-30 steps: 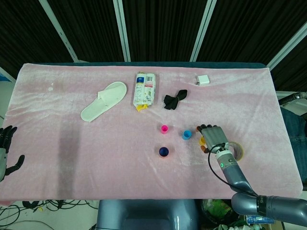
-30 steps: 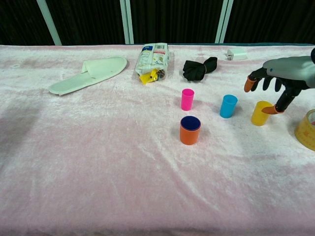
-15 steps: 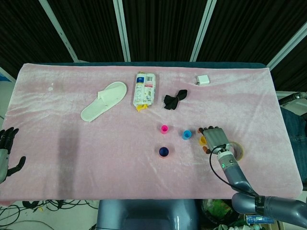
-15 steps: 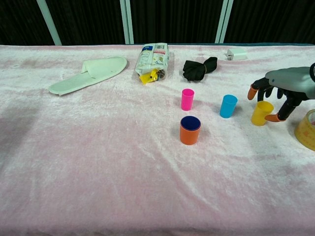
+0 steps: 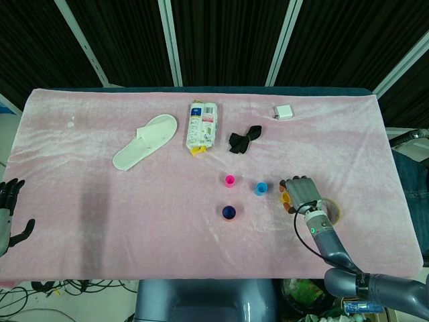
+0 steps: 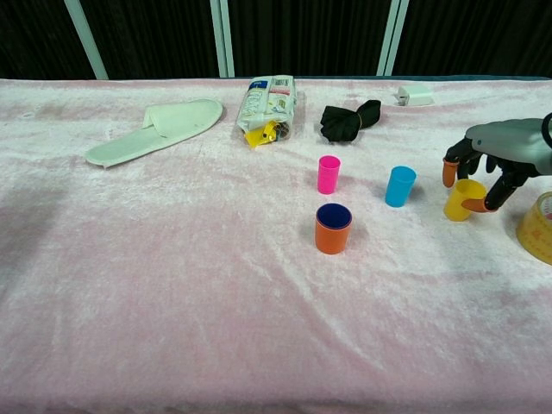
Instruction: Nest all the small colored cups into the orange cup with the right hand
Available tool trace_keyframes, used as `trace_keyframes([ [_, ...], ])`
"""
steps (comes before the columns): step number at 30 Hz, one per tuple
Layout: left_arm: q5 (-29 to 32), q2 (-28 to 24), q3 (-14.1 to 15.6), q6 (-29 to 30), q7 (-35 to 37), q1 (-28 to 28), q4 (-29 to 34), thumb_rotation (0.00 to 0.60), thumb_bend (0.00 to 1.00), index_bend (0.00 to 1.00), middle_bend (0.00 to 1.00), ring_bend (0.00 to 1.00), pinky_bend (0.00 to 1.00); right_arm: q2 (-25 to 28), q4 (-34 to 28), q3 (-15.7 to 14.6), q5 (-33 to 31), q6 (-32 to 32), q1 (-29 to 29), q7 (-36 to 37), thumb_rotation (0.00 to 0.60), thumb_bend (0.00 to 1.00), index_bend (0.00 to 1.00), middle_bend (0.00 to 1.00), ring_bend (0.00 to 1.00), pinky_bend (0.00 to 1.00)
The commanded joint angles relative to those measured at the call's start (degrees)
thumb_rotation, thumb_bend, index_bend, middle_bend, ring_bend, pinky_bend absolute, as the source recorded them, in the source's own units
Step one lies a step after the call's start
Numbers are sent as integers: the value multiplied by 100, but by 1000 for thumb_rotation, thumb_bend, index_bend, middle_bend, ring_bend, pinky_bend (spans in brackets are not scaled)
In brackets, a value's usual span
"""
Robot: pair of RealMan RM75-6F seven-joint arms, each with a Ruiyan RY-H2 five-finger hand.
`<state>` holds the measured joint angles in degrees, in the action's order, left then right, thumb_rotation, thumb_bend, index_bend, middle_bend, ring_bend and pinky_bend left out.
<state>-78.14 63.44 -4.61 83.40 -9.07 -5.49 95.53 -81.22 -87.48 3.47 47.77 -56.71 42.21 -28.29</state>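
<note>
The orange cup (image 6: 333, 234) stands mid-table with a dark blue cup nested inside it (image 5: 229, 213). A pink cup (image 6: 329, 173) stands just behind it, and a light blue cup (image 6: 399, 186) is to the right. Further right, my right hand (image 6: 498, 151) reaches over the yellow cup (image 6: 461, 205); a fingertip (image 6: 448, 173) sits on its left side and the thumb on its front. The cup leans slightly in this grip. In the head view the right hand (image 5: 301, 193) hides most of the yellow cup (image 5: 284, 198). My left hand (image 5: 8, 211) hangs off the table's left edge, fingers spread and holding nothing.
A yellow tape roll (image 6: 539, 228) lies right beside the right hand. Along the back are a white slipper (image 6: 155, 129), a snack packet (image 6: 269, 102), a black cloth (image 6: 349, 119) and a white charger (image 6: 416, 94).
The right hand has dropped lower and drawn its fingers in around the yellow cup, which has shifted slightly right and tipped. The left hand has barely moved.
</note>
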Motion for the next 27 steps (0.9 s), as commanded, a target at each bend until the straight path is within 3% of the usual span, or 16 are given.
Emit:
trace_keyframes([
  [1,9,-2,-1,-1,-6,2,7,600,342,85,60,0,8,-8,30,7,56,-1,-33,40,600,404,462,524,319,292],
  [7,3,-2,1,7,-10,5,18,600,342,85,60,0,8,177,-206,104,149,-9,-20,18,600,418,467,539,322,292],
  [18,-2,-9,2,5,12,7,30,600,342,85,60,0,8,964,-1654,549,-328,131,417,-467,600,418,474,540,322,292],
  [27,12,-26,-5,-4,45,6,45,600,342,85,60,0,8,867,-2323,766,-698,114,892,-752,600,418,477,540,323,292],
])
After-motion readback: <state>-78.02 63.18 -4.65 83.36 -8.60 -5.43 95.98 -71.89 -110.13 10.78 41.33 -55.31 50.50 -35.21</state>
